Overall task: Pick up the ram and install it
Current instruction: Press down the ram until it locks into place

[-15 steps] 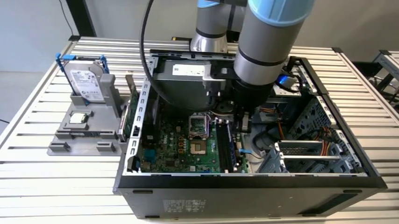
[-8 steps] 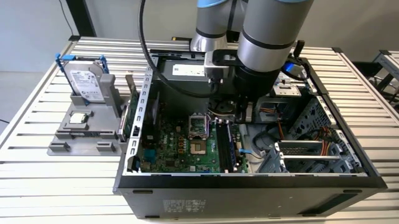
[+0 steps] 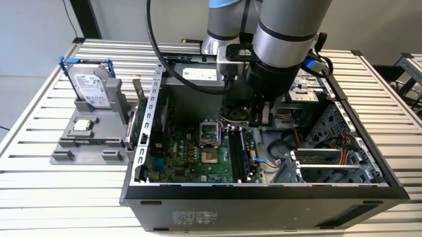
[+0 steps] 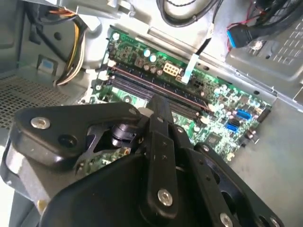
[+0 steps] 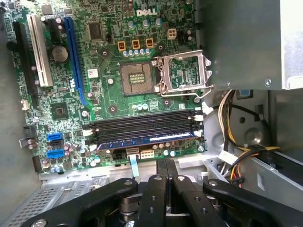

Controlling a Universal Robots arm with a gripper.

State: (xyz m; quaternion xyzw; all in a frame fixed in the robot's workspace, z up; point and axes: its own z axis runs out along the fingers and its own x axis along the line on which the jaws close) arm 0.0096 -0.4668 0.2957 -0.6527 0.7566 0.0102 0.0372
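The ram [image 5: 142, 138] is a long dark blue stick standing on edge in one of the black memory slots on the green motherboard [image 5: 109, 94]. In the exterior view the ram [image 3: 239, 150] sits upright in the slots near the middle of the open computer case [image 3: 264, 190]. My gripper [image 5: 165, 163] hangs just above and beside the slots. Its two black fingers are pressed together with nothing between them. In the second wrist view the gripper [image 4: 160, 105] points down at the slot rows, apart from the ram.
The CPU socket [image 5: 137, 78] stands open with its metal lid [image 5: 182, 75] flipped back. Yellow and black cables [image 5: 232, 142] run beside the slots. Outside the case, a grey stand [image 3: 86, 143] holds a silver hard drive [image 3: 89, 86] and a small square chip [image 3: 82, 124]. A thin green board [image 3: 140, 116] stands beside it.
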